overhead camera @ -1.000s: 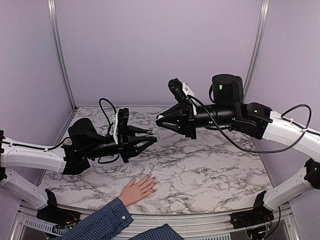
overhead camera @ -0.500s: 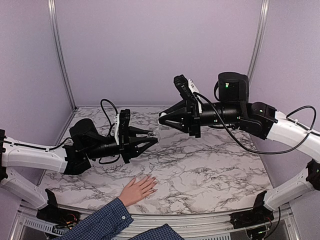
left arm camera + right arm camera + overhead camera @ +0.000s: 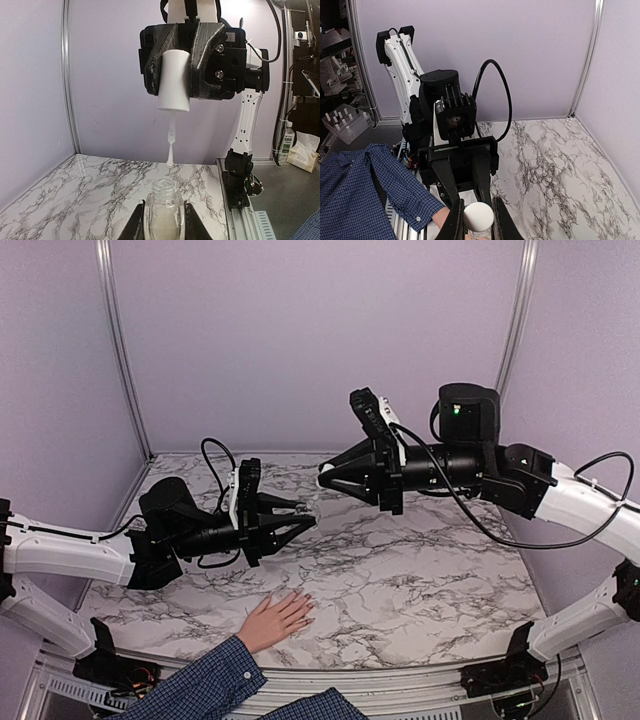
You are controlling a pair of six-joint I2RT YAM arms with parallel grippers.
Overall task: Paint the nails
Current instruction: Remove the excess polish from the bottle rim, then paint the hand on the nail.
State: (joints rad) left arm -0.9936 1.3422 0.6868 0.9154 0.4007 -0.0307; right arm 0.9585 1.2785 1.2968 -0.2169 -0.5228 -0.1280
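1. Lavender walls (image 3: 300,340) close in a marble-patterned table (image 3: 400,570), over which two black-and-white arms reach toward each other from 9 and 3 o'clock in the overhead view.
2. The left gripper (image 3: 300,518), above the table's middle, has its jaws pinched on a small clear polish bottle (image 3: 164,215), which stands upright with its mouth open.
3. The right gripper (image 3: 325,478), at about 1 o'clock from the left one and higher, has its jaws clamped on the white cap (image 3: 174,82) of that bottle.
4. From the cap a thin brush (image 3: 170,145) hangs straight down; in the left wrist view its tip sits at 12 o'clock above the bottle's mouth, close to the glass but apart from it.
5. A light-skinned hand (image 3: 275,620) lies flat, palm down, on the marble at roughly 7 o'clock of the table, near its front edge, with the fingers pointing toward 2 o'clock.
6. The nails (image 3: 306,608) are at those fingertips, too small to make out one by one, and lie at 6 o'clock from both grippers, well apart from them.
7. A blue plaid sleeve (image 3: 200,680) covers the wrist and runs off toward 7 o'clock, past the table's edge.
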